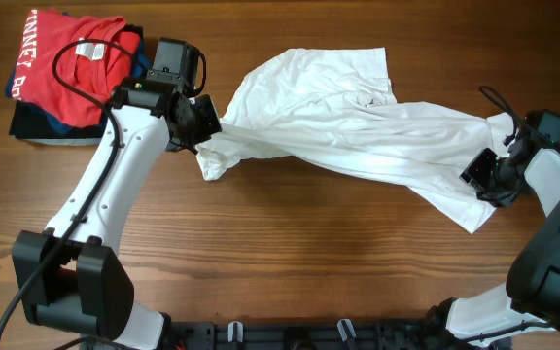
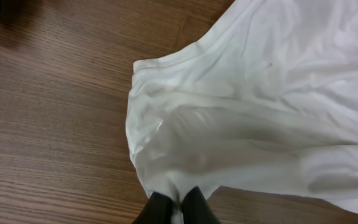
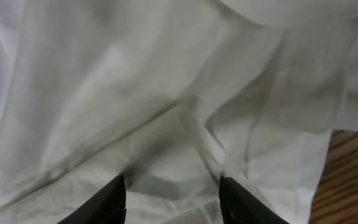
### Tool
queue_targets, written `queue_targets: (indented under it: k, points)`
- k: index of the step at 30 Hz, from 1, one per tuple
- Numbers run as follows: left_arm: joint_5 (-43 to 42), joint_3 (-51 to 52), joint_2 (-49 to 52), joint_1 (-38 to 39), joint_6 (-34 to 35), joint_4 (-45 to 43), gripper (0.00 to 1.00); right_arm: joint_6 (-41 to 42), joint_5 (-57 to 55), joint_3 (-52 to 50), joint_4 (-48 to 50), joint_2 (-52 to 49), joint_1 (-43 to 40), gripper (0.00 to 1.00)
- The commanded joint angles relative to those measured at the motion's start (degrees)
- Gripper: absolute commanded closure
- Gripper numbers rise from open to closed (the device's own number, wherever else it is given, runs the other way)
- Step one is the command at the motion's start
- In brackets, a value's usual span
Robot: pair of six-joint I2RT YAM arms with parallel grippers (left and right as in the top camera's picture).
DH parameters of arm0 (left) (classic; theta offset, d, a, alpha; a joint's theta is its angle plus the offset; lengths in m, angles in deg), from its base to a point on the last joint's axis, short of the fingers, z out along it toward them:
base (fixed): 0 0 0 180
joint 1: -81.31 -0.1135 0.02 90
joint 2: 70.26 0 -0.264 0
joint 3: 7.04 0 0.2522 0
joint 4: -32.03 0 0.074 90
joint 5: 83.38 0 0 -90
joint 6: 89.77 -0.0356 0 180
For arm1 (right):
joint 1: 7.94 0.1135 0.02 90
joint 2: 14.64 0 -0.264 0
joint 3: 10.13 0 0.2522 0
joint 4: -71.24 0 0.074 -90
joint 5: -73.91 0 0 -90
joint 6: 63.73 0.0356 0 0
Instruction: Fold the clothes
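The clothes are one white T-shirt (image 1: 338, 117), stretched in a wrinkled band from the table's upper middle down to the right. My left gripper (image 1: 205, 122) is shut on a bunched edge at its left end. The left wrist view shows the fabric (image 2: 260, 112) pinched between the dark fingertips of that gripper (image 2: 178, 202), with a hemmed edge running up from there. My right gripper (image 1: 479, 180) sits at the shirt's right end. In the right wrist view this gripper (image 3: 173, 186) is open, its fingers (image 3: 114, 199) wide apart over creased cloth (image 3: 166, 81). No lettering shows.
A stack of folded garments topped by a red shirt (image 1: 71, 68) with white lettering lies at the back left, just behind my left arm. Bare wooden table (image 1: 290, 262) stretches along the front. Both arm bases stand at the front edge, either side of the middle.
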Motion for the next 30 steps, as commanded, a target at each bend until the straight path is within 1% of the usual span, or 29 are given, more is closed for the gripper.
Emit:
queue_targets:
  k: [1, 5, 9, 11, 13, 16, 20, 25, 30]
  points:
    - [1.05, -0.44, -0.22, -0.37, -0.92, -0.15, 0.95, 0.66, -2.34, -0.20, -0.66, -0.63, 0.20, 0.51]
    - [1.05, -0.44, -0.22, -0.37, -0.92, -0.15, 0.95, 0.63, -2.36, -0.26, -1.42, -0.63, 0.26, 0.52]
    - [1.05, -0.44, -0.22, -0.37, -0.92, -0.13, 0.95, 0.68, -2.34, -1.44, 0.04, -0.66, 0.26, 0.53]
    - [1.05, -0.44, -0.22, -0.37, -0.92, -0.15, 0.95, 0.72, -2.34, -2.45, 1.05, -0.66, 0.26, 0.57]
    - [1.05, -0.44, -0.22, -0.37, -0.92, -0.15, 0.95, 0.81, -2.34, -2.84, 1.38, -0.66, 0.26, 0.65]
    - [1.07, -0.44, -0.22, -0.37, -0.92, -0.15, 0.96, 0.85, -2.32, -2.84, 1.66, -0.66, 0.26, 0.74]
    - [1.07, -0.44, -0.22, -0.37, -0.92, -0.15, 0.96, 1.03, -2.29, -2.82, 2.51, -0.66, 0.26, 0.96]
    - [1.77, -0.44, -0.22, -0.37, -0.92, -0.17, 0.96, 2.19, 1.27, 0.04, 2.12, 0.04, 0.24, 0.96]
    - [2.99, -0.44, -0.22, -0.39, -0.92, -0.66, 0.96, 2.14, 3.30, 8.63, -3.89, 2.27, 0.24, 0.96]
